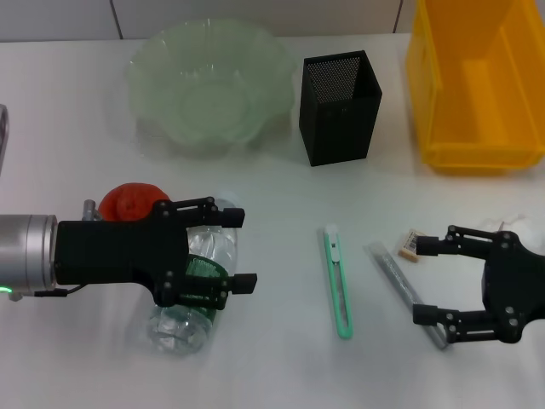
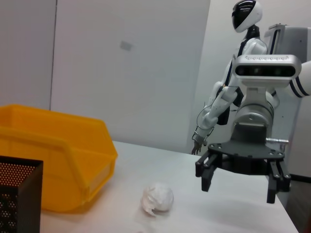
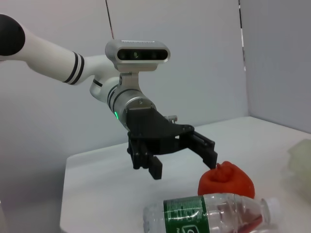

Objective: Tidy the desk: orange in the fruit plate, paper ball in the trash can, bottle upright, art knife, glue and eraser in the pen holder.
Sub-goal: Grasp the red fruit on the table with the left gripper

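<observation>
Black left gripper [image 1: 223, 247] hangs spread-fingered over the lying water bottle [image 1: 194, 285], pointing level, not yet lined up to grasp it. Orange [image 1: 129, 203] at its 10 o'clock. Right gripper [image 1: 432, 281] released, straddling the glue stick [image 1: 402, 285]; eraser [image 1: 410, 243] at 11.

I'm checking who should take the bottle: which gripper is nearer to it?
Left. The left gripper hangs open right over the lying bottle, beside the orange. The right gripper is open far across the table, over the glue stick.
</observation>
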`<state>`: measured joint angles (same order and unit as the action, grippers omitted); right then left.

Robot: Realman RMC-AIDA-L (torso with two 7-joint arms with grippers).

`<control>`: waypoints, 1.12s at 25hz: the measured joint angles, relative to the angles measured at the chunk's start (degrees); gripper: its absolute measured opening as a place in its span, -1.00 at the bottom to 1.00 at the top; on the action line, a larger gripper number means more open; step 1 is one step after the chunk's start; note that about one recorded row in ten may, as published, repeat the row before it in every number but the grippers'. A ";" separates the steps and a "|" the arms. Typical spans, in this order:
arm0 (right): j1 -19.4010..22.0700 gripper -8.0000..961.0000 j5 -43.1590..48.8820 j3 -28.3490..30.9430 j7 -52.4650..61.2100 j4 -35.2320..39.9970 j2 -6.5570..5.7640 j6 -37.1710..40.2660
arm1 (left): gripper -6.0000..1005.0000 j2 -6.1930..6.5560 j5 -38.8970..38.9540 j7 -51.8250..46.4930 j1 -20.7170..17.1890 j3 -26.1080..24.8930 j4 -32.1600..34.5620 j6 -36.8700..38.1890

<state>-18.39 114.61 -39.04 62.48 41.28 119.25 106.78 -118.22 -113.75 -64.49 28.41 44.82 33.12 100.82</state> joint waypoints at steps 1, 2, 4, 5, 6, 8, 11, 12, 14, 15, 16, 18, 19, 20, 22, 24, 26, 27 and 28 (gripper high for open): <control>0.00 0.75 0.00 0.00 0.00 0.00 0.00 0.00 | 0.71 0.00 0.00 0.00 0.00 0.00 0.00 0.00; -0.12 0.75 -0.08 -0.01 0.06 0.00 0.04 -0.06 | 0.70 0.00 -0.10 -0.04 -0.03 0.15 0.01 -0.08; -0.30 0.74 -0.22 -0.03 0.11 -0.07 0.09 -0.26 | 0.69 0.00 -0.17 -0.08 -0.12 0.32 0.02 -0.24; -0.40 0.74 -0.28 -0.03 0.10 -0.17 0.10 -0.39 | 0.68 0.00 -0.19 -0.02 -0.21 0.31 0.02 -0.32; -0.50 0.74 -0.32 -0.04 0.10 -0.35 0.11 -0.46 | 0.67 0.00 -0.19 0.12 -0.37 0.21 0.02 -0.35; -0.67 0.74 -0.55 -0.06 0.05 -0.71 0.11 -0.51 | 0.66 -0.04 -0.07 0.41 -0.80 0.04 0.03 -0.43; -0.78 0.74 -0.69 -0.07 -0.05 -0.99 0.11 -0.53 | 0.64 -0.05 0.00 0.42 -0.91 0.02 0.05 -0.47; -0.82 0.74 -0.72 -0.07 -0.10 -1.09 0.11 -0.53 | 0.63 -0.06 0.02 0.42 -0.92 0.01 0.04 -0.48; -0.90 0.74 -0.76 -0.07 -0.12 -1.25 0.11 -0.66 | 0.62 -0.11 0.05 0.44 -0.94 -0.01 0.06 -0.61; -0.91 0.74 -0.77 -0.07 -0.13 -1.33 0.11 -0.83 | 0.61 -0.15 0.18 0.87 -1.15 -0.58 0.21 -1.01; -0.91 0.74 -0.78 -0.06 -0.13 -1.43 0.11 -0.97 | 0.60 -0.15 0.18 0.87 -1.15 -0.58 0.21 -1.01; -0.93 0.74 -0.81 -0.06 -0.14 -1.97 0.11 -1.16 | 0.59 -0.15 0.37 2.33 -1.88 -3.60 0.38 -1.74; -0.93 0.74 -0.81 -0.06 -0.14 -1.97 0.11 -1.16 | 0.58 -0.17 0.45 3.57 -2.44 -6.97 0.39 -2.58; -0.94 0.74 -0.81 -0.08 -0.15 -2.13 0.12 -1.20 | 0.58 -0.20 0.49 4.49 -2.86 -9.69 0.37 -3.28; -0.91 0.74 -0.80 -0.07 -0.16 -2.20 0.12 -1.32 | 0.56 -0.30 0.55 6.93 -3.95 -15.26 -0.16 -6.08; -0.73 0.74 -0.80 -0.07 -0.17 -2.20 0.11 -1.57 | 0.55 -0.30 0.53 8.72 -4.80 -17.72 -1.61 -9.04; -0.57 0.74 -0.81 -0.07 -0.17 -2.25 0.11 -1.94 | 0.54 -0.22 0.21 9.49 -5.25 -17.75 -3.45 -13.49; -0.57 0.74 -0.81 -0.07 -0.17 -2.25 0.11 -1.94 | 0.53 -0.22 0.21 9.49 -5.25 -17.75 -3.45 -13.49; -0.69 0.74 -0.79 -0.07 -0.17 -2.59 0.11 -1.98 | 0.52 -0.31 -0.07 9.50 -5.29 -17.54 -4.24 -16.52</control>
<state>-19.08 113.82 -39.11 62.31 38.69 119.35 104.80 -118.53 -113.82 -54.99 23.12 27.28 28.87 84.30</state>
